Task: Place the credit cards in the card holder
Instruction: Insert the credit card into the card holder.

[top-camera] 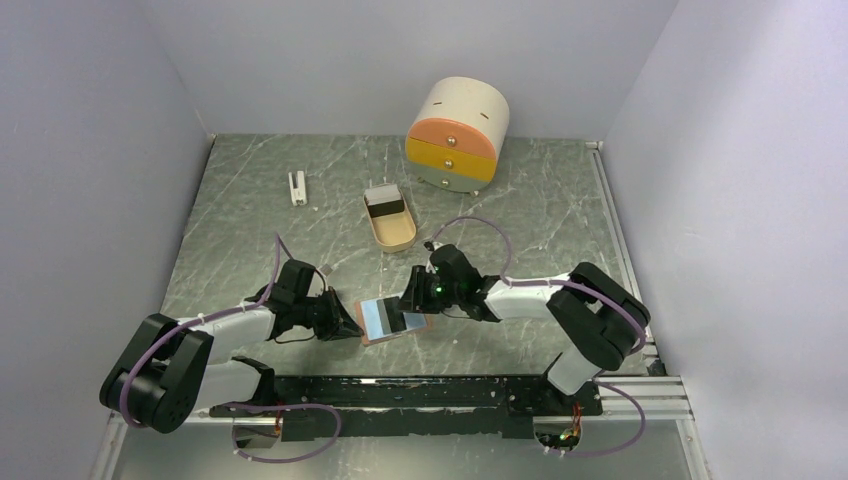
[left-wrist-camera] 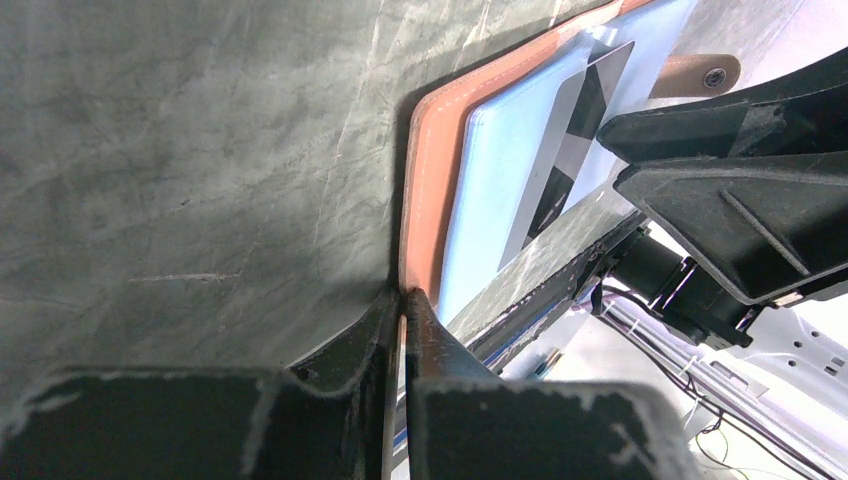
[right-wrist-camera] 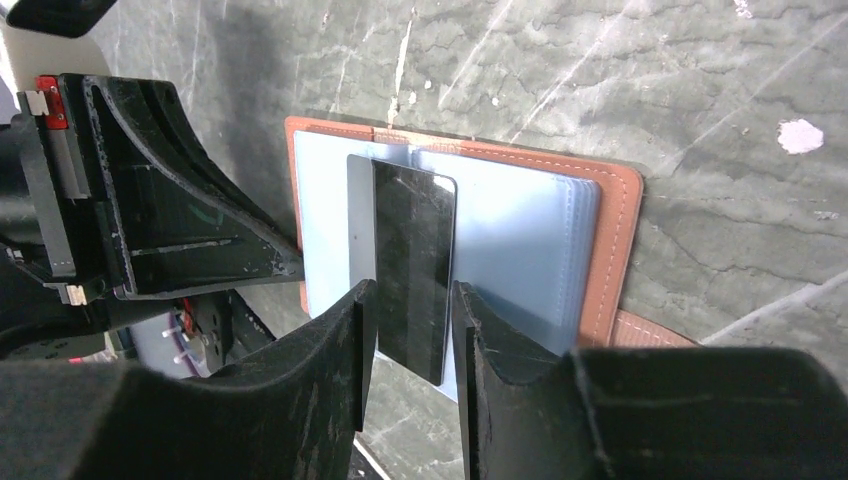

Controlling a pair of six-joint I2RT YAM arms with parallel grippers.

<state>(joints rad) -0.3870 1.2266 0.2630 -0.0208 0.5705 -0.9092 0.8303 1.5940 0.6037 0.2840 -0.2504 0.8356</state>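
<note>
At the bench's [top-camera: 250,230] front edge, the left gripper's [left-wrist-camera: 404,296] jaws pinch the open card holder's [right-wrist-camera: 620,200] rim while the right gripper's [right-wrist-camera: 412,290] jaws stand part open around a dark card [right-wrist-camera: 415,250] over it, which next likely needs lining up with a pocket mouth.

Marbled table [top-camera: 250,230] carries open card holder [right-wrist-camera: 520,235], oval tray [top-camera: 400,241], white block [top-camera: 297,188], drawer box [top-camera: 458,135].

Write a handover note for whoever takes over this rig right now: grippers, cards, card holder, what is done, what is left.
Left gripper: shut on the edge of the card holder, which lies open.
Right gripper: part open around the dark card across its width, over the clear pockets.
Grey card: under the dark card; whether it is seated is unclear.
Done: holder opened.
Left: slide the cards into the pockets.
</note>
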